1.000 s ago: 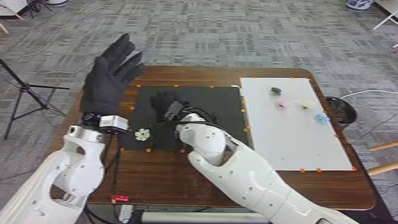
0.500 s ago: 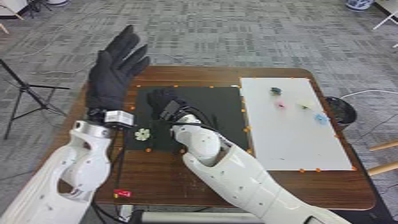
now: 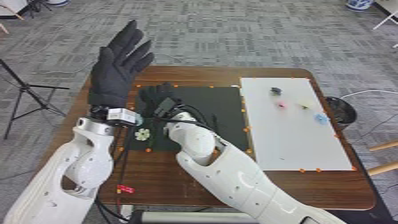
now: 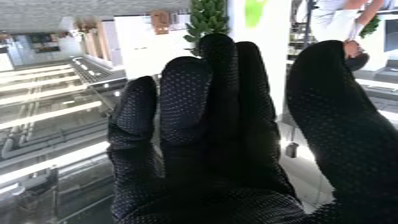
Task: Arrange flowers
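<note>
Two hard, glossy white arms come in over the near edge of the brown wooden table (image 3: 222,187), the right one slanting toward the far left. One white, open-petalled flower (image 3: 142,134) lies on the matte black mat (image 3: 231,102), by its left edge near the near left corner. On the smooth white board (image 3: 306,145) along the table's right edge are four small flowers, near to far: blue (image 3: 322,119), pale yellow (image 3: 305,106), pink (image 3: 282,104), dark (image 3: 276,91). The right hand (image 3: 156,96), in textured black fabric, is over the mat's far left corner, released, fingers extended, thumb apart. The left hand (image 3: 115,75) is raised over the table's far left corner, empty, fingers straight.
</note>
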You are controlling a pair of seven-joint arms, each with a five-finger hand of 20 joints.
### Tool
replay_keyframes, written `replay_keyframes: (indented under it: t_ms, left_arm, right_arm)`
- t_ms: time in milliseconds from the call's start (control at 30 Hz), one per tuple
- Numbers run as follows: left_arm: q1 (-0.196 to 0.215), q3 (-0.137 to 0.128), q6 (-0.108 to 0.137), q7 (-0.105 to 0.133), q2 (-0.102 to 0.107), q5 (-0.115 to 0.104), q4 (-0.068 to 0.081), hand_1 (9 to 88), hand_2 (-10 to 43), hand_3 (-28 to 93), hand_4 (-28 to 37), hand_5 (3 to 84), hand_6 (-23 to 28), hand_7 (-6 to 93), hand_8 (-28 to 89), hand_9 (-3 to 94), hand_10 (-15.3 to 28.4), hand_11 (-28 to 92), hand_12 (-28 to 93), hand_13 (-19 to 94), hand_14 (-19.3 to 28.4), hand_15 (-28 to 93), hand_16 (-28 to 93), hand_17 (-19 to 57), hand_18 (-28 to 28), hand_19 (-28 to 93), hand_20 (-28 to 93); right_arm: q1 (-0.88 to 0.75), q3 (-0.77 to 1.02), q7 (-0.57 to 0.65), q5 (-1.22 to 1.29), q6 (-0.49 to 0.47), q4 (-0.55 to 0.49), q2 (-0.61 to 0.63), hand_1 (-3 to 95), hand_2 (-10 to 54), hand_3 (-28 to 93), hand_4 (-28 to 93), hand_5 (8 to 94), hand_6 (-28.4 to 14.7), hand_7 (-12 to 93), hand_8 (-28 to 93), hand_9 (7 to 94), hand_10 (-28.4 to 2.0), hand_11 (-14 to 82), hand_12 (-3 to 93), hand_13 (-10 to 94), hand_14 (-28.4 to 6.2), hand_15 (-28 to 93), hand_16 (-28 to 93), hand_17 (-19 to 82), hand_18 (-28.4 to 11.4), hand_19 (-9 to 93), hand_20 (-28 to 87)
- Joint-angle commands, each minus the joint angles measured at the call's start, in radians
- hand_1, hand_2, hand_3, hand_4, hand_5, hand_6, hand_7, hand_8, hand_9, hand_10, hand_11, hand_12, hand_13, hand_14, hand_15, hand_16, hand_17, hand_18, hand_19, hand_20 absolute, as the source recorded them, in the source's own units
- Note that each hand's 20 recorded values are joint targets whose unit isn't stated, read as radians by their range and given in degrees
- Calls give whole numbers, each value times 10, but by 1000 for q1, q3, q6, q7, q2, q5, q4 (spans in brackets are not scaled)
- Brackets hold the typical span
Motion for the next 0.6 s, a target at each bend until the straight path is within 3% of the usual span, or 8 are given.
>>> replay_keyframes:
  t_ms: [33, 167, 267, 300, 400, 600]
  left_arm:
    - [17, -6, 2, 6, -1, 1, -6, 258, -19, 540, -282, 248, 0, 158, -87, 201, 95, 92, 172, 179, 127, 65, 80, -115, 189, 393, 69]
    - [30, -14, 10, 7, -2, 0, -10, 256, -18, 541, -282, 247, 0, 158, -86, 202, 95, 92, 173, 179, 127, 65, 80, -116, 190, 393, 69]
    - [35, -19, 11, 11, -3, 1, -12, 258, -18, 538, -282, 247, -1, 158, -87, 202, 95, 91, 173, 179, 127, 66, 81, -116, 190, 393, 69]
    - [37, -21, 10, 9, -5, 1, -13, 258, -18, 539, -282, 247, -1, 158, -87, 202, 94, 91, 174, 179, 127, 66, 81, -116, 190, 393, 69]
    - [31, -17, 4, 9, -7, 2, -9, 257, -19, 540, -282, 247, -1, 158, -87, 202, 95, 92, 174, 179, 127, 66, 81, -116, 190, 394, 69]
    - [23, -8, 8, 5, -10, 1, -6, 261, -17, 534, -282, 247, 0, 158, -87, 201, 95, 92, 174, 179, 126, 66, 80, -117, 191, 394, 70]
  right_arm:
    - [7, 7, 35, -1, -37, -26, 30, 344, -95, 844, -282, 542, -7, 363, -155, 571, -120, 372, 260, 531, -95, 740, 314, 252, -190, 798, 474]
    - [-11, 66, -171, -5, -166, -62, 43, 380, -83, 877, -261, 451, -8, 342, -155, 493, -120, 391, 267, 501, -98, 750, 323, 240, -192, 806, 485]
    - [-7, 67, -230, -123, -320, -103, 56, 481, -62, 889, -265, 347, 36, 290, -157, 425, -118, 432, 347, 446, -78, 734, 425, 206, -186, 790, 496]
    - [-12, 73, -254, -136, -326, -103, 55, 490, -51, 905, -272, 321, 58, 284, -160, 407, -118, 435, 419, 409, -79, 743, 458, 188, -186, 772, 503]
    - [-8, 55, -267, -187, -340, -112, 61, 479, -12, 931, -247, 305, 93, 260, -166, 289, -140, 592, 676, 317, -112, 798, 539, 138, -189, 739, 525]
    - [9, 25, -236, -243, -325, -111, 52, 472, 46, 932, -204, 322, 113, 234, -158, 271, -138, 672, 793, 275, -138, 858, 594, 116, -190, 725, 542]
